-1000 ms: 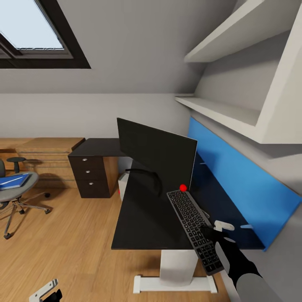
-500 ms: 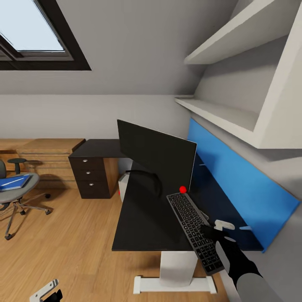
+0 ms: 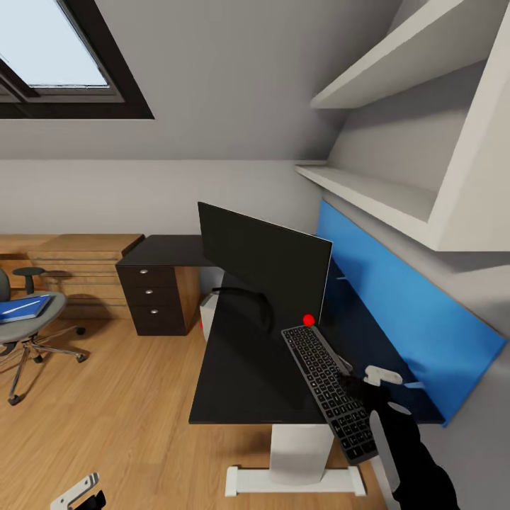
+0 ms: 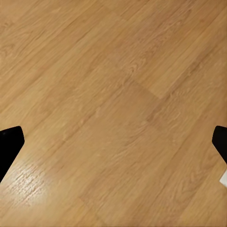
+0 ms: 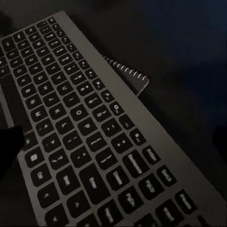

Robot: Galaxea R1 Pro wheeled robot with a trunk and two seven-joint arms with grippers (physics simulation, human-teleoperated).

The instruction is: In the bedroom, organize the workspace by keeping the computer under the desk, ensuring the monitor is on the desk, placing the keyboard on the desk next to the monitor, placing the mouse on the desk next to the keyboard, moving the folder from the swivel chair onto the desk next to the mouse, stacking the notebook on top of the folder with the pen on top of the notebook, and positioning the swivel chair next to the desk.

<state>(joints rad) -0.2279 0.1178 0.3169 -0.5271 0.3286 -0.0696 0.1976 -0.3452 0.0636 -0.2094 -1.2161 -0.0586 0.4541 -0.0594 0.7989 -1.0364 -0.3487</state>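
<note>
My right pincer hovers just over the near half of the keyboard, its fingers spread apart with nothing between them. The keyboard lies on the desk in front of the monitor, its near end jutting past the desk's front edge. Through my right wrist camera the keyboard lies partly over a spiral-bound notebook. The monitor stands on the desk before the blue back panel. Well away from the desk, the swivel chair carries a blue folder. My left pincer hangs open above the wooden floor.
</note>
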